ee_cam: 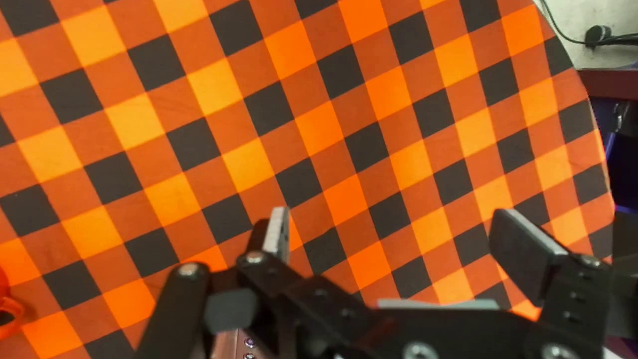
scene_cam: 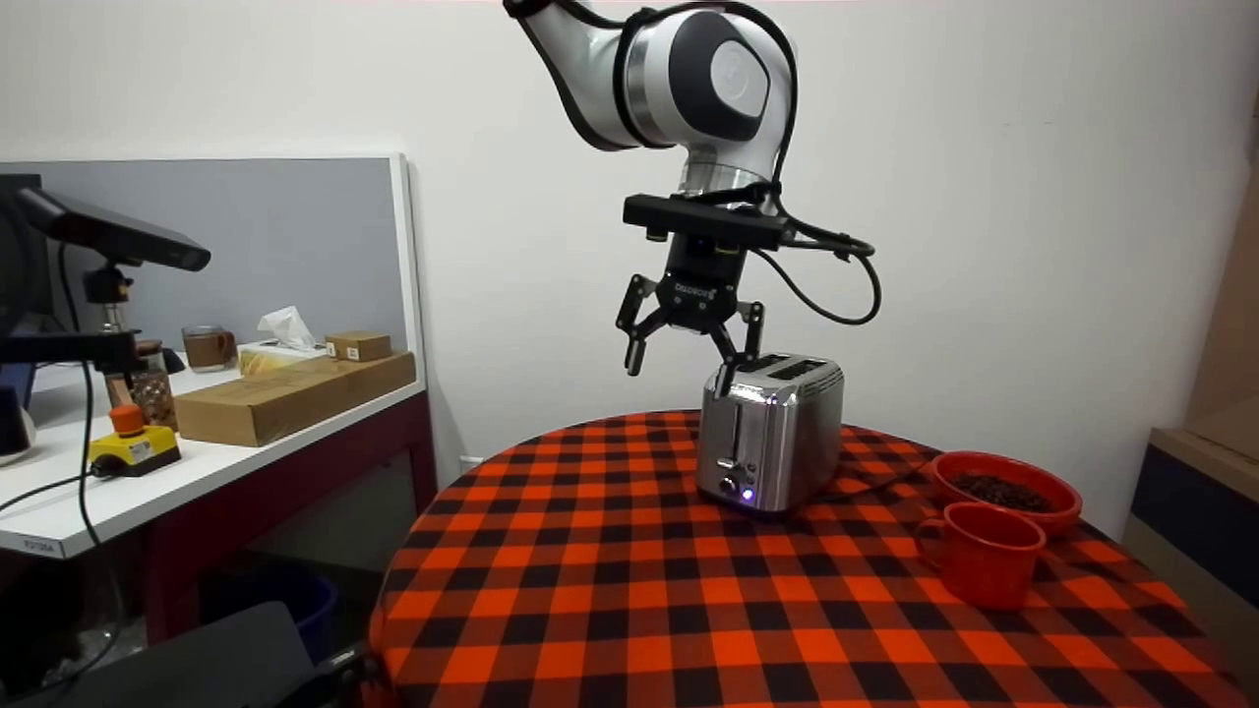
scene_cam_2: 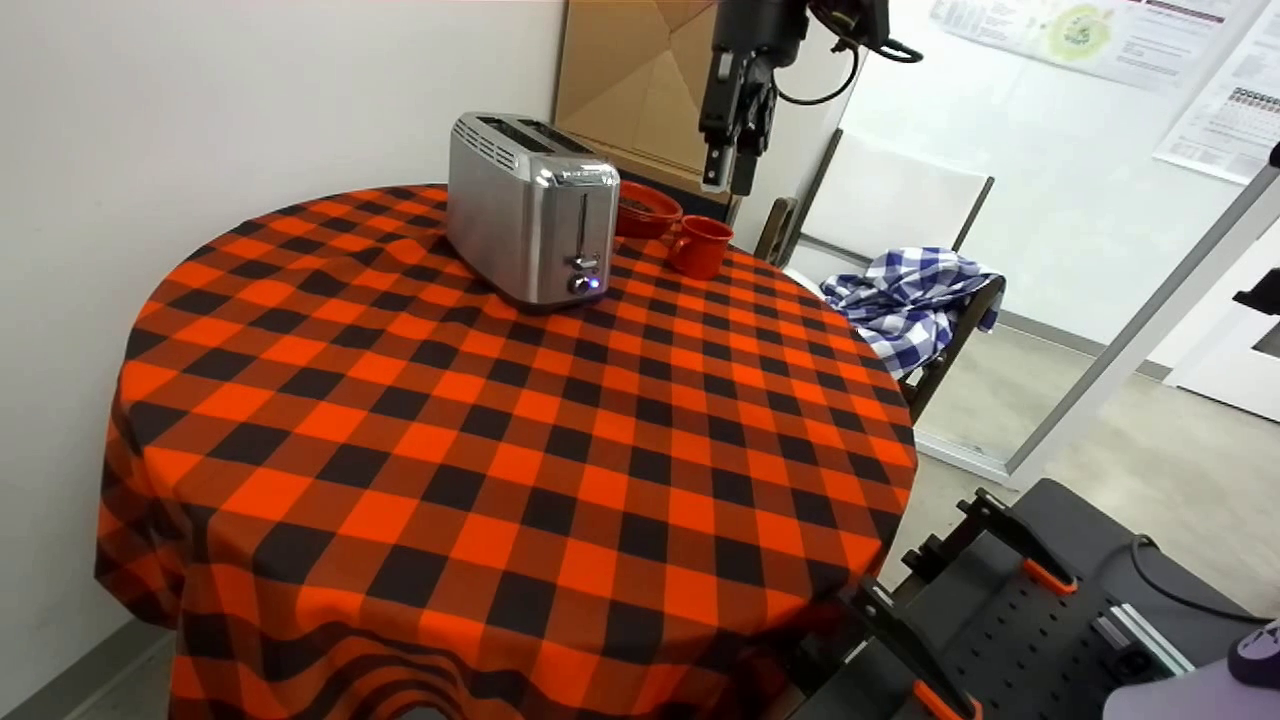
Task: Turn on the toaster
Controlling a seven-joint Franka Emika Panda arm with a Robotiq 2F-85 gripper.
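Two fingers [scene_cam: 634,357] spread and empty, my pincer [scene_cam: 679,380] hangs apart from the toaster [scene_cam: 777,438] on the checked tablecloth [scene_cam: 610,570]; its lever [scene_cam_2: 584,263], small in view, seems down and its light [scene_cam_2: 594,283] glows, so I judge switching-on done, retreat next; long axis level, lever end pointing out from the wall [scene_cam: 984,246]

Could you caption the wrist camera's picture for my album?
Open fingers above a checked cloth, a cup cut off at left, a sliver of toaster at the bottom.
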